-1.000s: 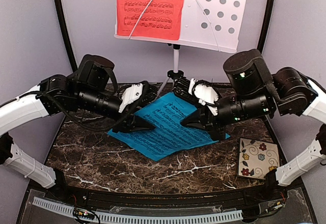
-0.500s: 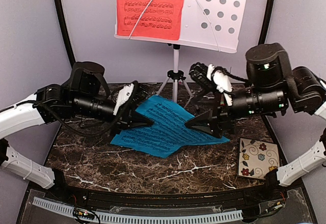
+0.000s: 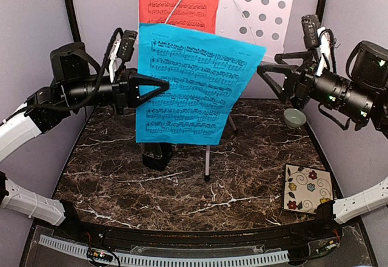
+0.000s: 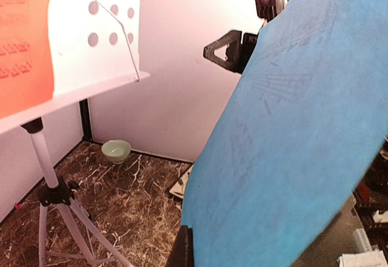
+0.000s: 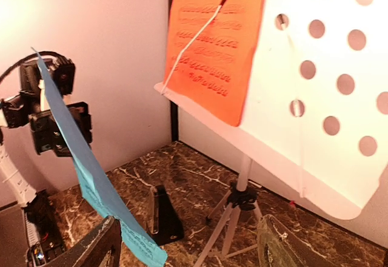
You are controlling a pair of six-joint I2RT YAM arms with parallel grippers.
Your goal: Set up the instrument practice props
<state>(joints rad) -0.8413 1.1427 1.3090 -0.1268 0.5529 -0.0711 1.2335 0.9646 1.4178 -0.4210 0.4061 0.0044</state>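
Observation:
My left gripper [image 3: 161, 86] is shut on the left edge of the cyan-blue sheet-music page [image 3: 194, 79], which hangs upright in the air in front of the white music stand [image 3: 260, 12]. In the left wrist view the page [image 4: 291, 145] fills the right side, with one dark finger [image 4: 182, 249] at its edge. A red page [image 3: 182, 0] lies on the stand's perforated desk under a wire arm. My right gripper [image 3: 271, 82] stands open just right of the blue page, holding nothing. The black metronome [image 5: 162, 215] stands on the table below the page.
A pale green bowl [image 3: 294, 118] sits at the back right of the marble table [image 3: 109, 176], and a floral tile [image 3: 308, 188] lies at the front right. The stand's pole and tripod legs [image 5: 239, 218] rise from the table's middle. Purple walls close in the back and sides.
The blue page has gone from slanting in the air in my right gripper to hanging upright in my left gripper, which shut on it and rose. My right gripper opened, let go and pulled back to the right.

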